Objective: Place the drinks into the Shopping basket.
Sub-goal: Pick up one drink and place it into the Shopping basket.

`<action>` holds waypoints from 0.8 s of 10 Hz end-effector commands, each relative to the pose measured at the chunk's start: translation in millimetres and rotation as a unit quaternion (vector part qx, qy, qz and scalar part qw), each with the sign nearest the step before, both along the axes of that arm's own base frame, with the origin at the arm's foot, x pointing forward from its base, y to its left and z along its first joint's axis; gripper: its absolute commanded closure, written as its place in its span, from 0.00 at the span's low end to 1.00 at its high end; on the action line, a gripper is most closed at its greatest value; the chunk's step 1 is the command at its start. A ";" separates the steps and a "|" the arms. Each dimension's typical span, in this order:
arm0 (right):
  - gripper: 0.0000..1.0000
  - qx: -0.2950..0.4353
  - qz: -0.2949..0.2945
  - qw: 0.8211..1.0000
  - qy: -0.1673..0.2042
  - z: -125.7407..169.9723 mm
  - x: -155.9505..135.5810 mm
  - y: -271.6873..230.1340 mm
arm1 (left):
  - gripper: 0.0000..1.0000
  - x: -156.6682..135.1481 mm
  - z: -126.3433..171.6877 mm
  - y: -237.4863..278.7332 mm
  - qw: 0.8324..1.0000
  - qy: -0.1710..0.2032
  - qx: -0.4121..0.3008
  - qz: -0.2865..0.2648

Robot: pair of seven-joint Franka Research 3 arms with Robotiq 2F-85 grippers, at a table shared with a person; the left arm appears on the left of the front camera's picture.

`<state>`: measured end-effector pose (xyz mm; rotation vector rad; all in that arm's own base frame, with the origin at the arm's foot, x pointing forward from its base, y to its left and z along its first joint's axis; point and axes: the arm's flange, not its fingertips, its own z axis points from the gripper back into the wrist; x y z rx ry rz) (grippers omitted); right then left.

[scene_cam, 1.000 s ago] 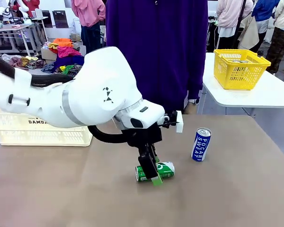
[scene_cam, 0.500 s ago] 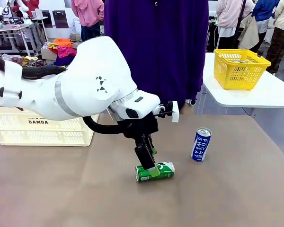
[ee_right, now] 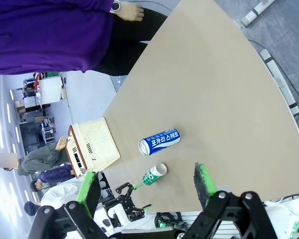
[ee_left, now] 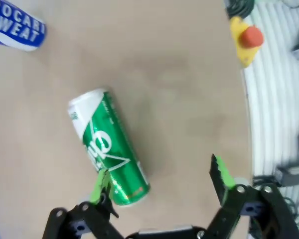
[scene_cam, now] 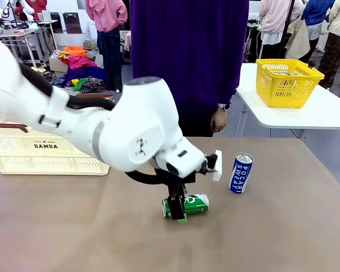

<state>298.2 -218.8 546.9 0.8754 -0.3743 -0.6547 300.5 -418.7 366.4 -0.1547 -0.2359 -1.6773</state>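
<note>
**Front view.** Left pincer (scene_cam: 180, 211) is still above the brown table (scene_cam: 283, 226), pointing downward with its jaws apart. It stands over the left end of a slim, silver-topped green can (scene_cam: 194, 204) lying on its side. One green pad is in front of the can; contact cannot be told. To the pincer's right and apart from it, a slim blue can (scene_cam: 241, 173) with white "POCARI SWEAT" lettering stands upright. Well to the pincer's left sits a large cream-white plastic lattice basket (scene_cam: 45, 153) marked "DAMDA". Beyond the pincer stands a person in a purple top, hand (scene_cam: 218, 120) hanging at the far table edge. Far to the right, a small bright yellow plastic basket (scene_cam: 287, 85) sits on a separate white table (scene_cam: 328, 113).

**Left wrist view.** Left pincer (ee_left: 159, 175) has its fingers wide apart. The green can (ee_left: 109, 147) lies aslant. Its lower end sits inside the gap, close against the picture-left fingertip, and the rest runs out past the tips. The blue can (ee_left: 17, 30) is well beyond, at the picture's upper corner.

**Right wrist view.** Right pincer (ee_right: 145, 184) has its jaws apart with nothing between them, high over the table. Far beyond its tips are the blue can (ee_right: 159, 141) and the green can (ee_right: 154, 174), with the left pincer (ee_right: 132, 196) at the latter. The cream-white plastic lattice basket (ee_right: 92, 147) is off to the side.
</note>
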 end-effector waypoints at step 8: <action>0.00 0.001 0.006 1.000 -0.003 2.4 0.8 -1.7 | 0.00 22.4 -61.9 -32.7 0.997 -0.003 0.053 0.056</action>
